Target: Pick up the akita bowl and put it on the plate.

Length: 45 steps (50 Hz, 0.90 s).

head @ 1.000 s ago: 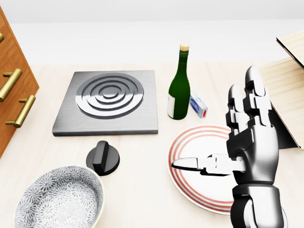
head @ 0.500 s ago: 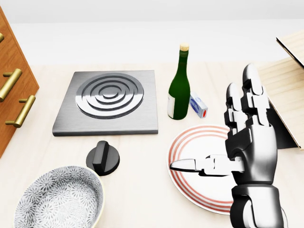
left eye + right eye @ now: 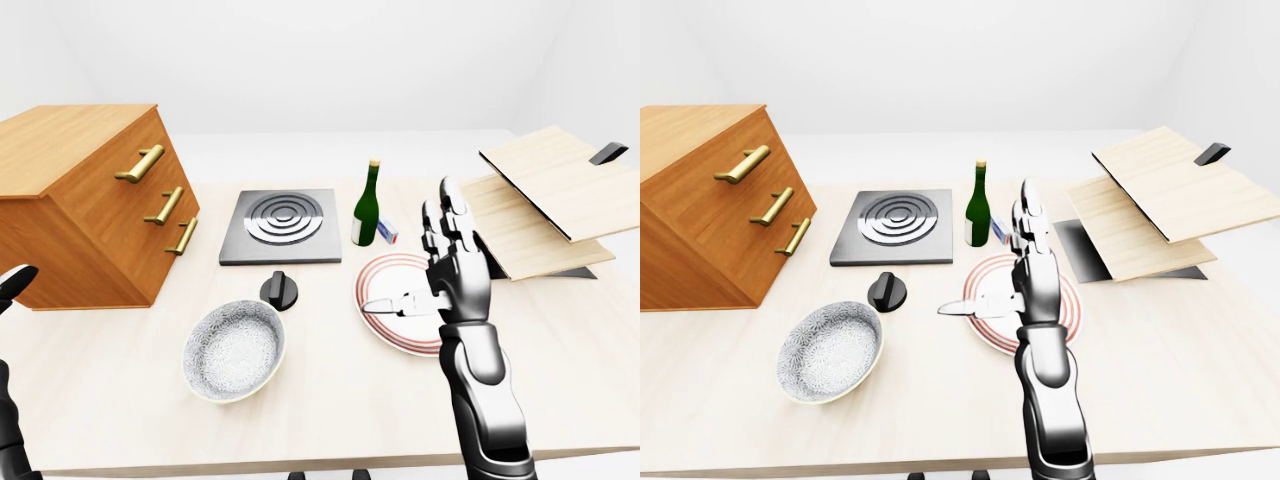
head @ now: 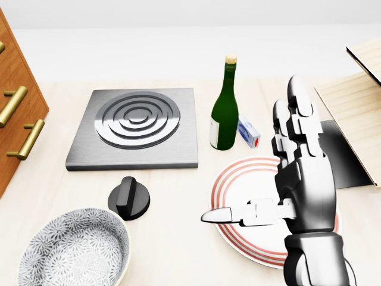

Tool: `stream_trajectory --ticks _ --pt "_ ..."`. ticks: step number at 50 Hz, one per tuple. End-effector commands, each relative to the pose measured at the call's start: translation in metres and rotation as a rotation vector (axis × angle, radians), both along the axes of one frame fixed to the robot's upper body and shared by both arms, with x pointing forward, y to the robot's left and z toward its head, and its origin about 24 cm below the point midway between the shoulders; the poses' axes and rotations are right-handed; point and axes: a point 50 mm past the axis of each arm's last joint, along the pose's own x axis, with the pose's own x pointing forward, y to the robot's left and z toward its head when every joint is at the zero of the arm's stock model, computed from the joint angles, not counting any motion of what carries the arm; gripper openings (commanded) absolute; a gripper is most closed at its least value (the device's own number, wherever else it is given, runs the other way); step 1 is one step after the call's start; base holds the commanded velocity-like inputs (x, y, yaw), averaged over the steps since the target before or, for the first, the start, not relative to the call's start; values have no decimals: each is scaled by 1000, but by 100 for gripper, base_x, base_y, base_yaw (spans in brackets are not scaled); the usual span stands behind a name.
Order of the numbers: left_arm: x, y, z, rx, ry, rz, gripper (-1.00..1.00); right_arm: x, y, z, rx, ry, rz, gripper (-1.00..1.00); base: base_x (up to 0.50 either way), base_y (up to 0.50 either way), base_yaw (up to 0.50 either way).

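Wood-grain drawer chest (image 3: 90,200) at far left, brass handles. Left hand (image 3: 14,284) — only a dark sliver at the left-eye view's edge; its fingers cannot be read. Speckled grey bowl (image 4: 74,250), lower left in the head view, upright, well apart from both hands. Black knob (image 4: 129,198) just above it; steel hob (image 4: 136,128); green bottle (image 4: 225,110). Red-ringed plate (image 4: 223,185). Right hand (image 4: 306,190) over the plate, fingers spread straight, thumb pointing left, holding nothing. Step judged: reach, bowl not yet grasped. Next move calls for travel left and down to the bowl's rim, then closing.
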Motion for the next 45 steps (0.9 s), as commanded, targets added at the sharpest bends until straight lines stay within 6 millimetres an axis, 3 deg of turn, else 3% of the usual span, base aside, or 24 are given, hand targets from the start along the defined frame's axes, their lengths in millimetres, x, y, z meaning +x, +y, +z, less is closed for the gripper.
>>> stream_trajectory --ticks 1,45 --pt "1 0 -1 -4 5 0 100 -2 5 2 -71 -13 5 100 0 0 0" --pt "0 0 1 1 -2 3 100 -10 39 11 -438 -81 51 100 0 0 0"
